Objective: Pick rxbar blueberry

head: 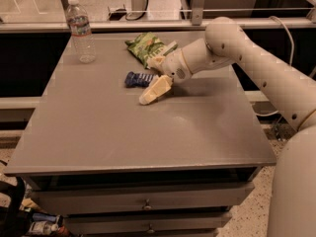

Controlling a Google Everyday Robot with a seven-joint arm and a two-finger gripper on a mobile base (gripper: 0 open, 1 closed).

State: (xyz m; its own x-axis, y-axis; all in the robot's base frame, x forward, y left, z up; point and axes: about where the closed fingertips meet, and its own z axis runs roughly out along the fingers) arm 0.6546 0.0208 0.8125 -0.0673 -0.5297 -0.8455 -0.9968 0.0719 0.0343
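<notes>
The rxbar blueberry, a small flat dark blue bar with white lettering, lies on the grey table towards the back middle. My gripper comes in from the right, low over the table, at the bar's right end. It is open: one cream finger points down-left just in front of the bar, the other sits behind it by the green bag. The bar lies flat and is not held.
A crinkled green chip bag lies just behind the bar, touching the gripper's far side. A clear water bottle stands at the back left. Drawers sit under the table front. My arm spans the right side.
</notes>
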